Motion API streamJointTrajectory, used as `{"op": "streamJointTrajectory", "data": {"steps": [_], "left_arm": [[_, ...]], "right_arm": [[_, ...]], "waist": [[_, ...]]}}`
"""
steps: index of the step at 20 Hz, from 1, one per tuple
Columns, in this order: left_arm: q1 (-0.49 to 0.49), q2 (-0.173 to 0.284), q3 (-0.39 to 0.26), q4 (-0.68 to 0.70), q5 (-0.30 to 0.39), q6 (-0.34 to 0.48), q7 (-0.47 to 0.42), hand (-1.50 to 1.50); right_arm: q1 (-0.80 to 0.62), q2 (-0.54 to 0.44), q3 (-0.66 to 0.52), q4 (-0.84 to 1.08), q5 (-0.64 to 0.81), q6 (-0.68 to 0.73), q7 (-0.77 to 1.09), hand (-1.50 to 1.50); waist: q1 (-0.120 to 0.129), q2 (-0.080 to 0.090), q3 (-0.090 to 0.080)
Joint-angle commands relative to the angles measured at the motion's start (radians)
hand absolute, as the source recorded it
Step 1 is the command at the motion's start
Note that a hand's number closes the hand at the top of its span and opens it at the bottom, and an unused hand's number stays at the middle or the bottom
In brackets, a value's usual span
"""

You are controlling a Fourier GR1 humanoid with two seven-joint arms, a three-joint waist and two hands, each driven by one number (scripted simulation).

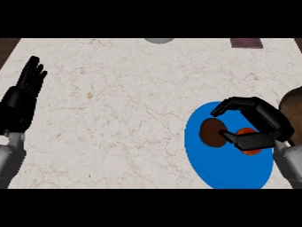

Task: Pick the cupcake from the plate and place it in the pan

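Seeing a pale marble counter (127,115) w/ brown veining, fills most of the view. Dark wood strips show past its edges at 9 and 3 o'clock. Directly on it: blue plate (235,170) at approx 4 o'clock, near the lower edge. Brown pan (301,113) at 3 o'clock, just beside the plate, cut by frame edge. Grey round obj (159,40) at 12, partly cropped. Dark maroon flat obj (246,43) at 1, also cropped; can't ID either.

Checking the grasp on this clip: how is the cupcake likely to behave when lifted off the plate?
The cupcake looks small beside the right hand curled round it, so probably light. It lies on the blue plate and could roll. Probably soft and easily squashed.
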Motion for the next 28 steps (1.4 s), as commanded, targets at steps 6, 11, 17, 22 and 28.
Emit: {"op": "streamJointTrajectory", "data": {"steps": [6, 11, 17, 22, 28], "left_arm": [[-0.018, -0.061, -0.042, -0.001, -0.011, 0.013, 0.043, 0.0], [0.026, -0.08, -0.047, -0.01, -0.019, 0.02, 0.033, 0.0], [0.011, -0.105, -0.066, -0.031, -0.058, 0.036, 0.042, 0.0], [0.037, -0.077, -0.003, -0.023, -0.042, -0.003, 0.045, 0.0], [-0.006, -0.113, 0.0, -0.027, -0.067, 0.006, 0.083, 0.0]], "right_arm": [[-0.1, -0.243, -0.145, 0.212, 0.262, 0.113, -0.553, -1.5], [-0.208, -0.432, -0.111, 0.2, 0.351, 0.198, -0.544, -1.5], [-0.387, -0.465, -0.032, 0.213, 0.418, 0.26, -0.442, -1.5], [-0.453, -0.353, 0.002, 0.145, 0.476, 0.183, -0.356, -1.5], [-0.437, -0.296, 0.025, 0.127, 0.479, 0.253, -0.326, -1.5]], "waist": [[-0.023, -0.003, -0.004], [-0.022, -0.009, -0.008], [-0.021, -0.011, -0.009], [-0.029, -0.013, -0.009], [-0.038, -0.014, -0.008]]}}
